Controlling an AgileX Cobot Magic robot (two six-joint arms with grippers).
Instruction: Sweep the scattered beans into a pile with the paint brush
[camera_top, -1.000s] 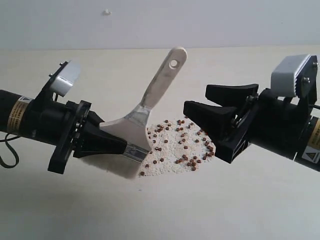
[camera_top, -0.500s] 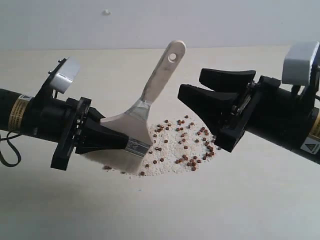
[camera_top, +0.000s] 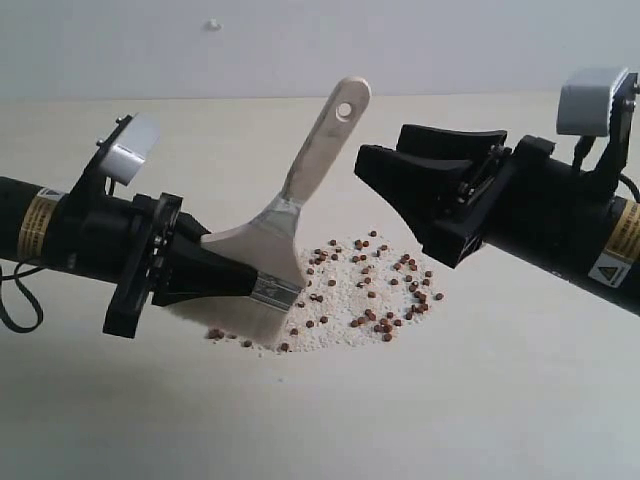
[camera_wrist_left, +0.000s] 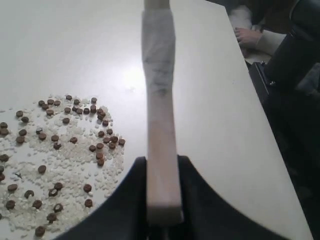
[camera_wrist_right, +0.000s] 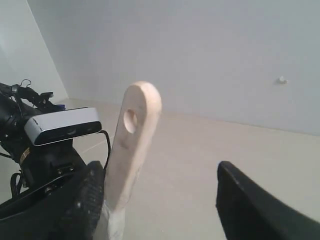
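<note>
My left gripper (camera_top: 262, 283) is shut on the paint brush (camera_top: 300, 190), gripping its wide head by the silver ferrule. The bristles point down at the table's left side of the beans (camera_top: 365, 295), and the handle with its hole slants up and right. In the left wrist view the paint brush (camera_wrist_left: 160, 100) runs edge-on out of the left gripper (camera_wrist_left: 162, 192), with beans (camera_wrist_left: 60, 150) and pale grains beside it. My right gripper (camera_top: 383, 150) hangs open above the beans, just right of the handle. In the right wrist view the handle (camera_wrist_right: 136, 130) stands just beyond the right gripper's fingertips, close to one finger (camera_wrist_right: 86, 200).
The pale table (camera_top: 500, 400) spreads all round the beans. A few beans (camera_top: 215, 333) lie just in front of the bristles. In the left wrist view the table edge (camera_wrist_left: 260, 125) runs close by, with dark objects beyond it. A plain wall (camera_top: 450, 40) stands behind.
My right gripper has risen and moved left towards the brush handle, still open. The left gripper has shifted the brush slightly, uncovering a few beans at the pile's lower left.
</note>
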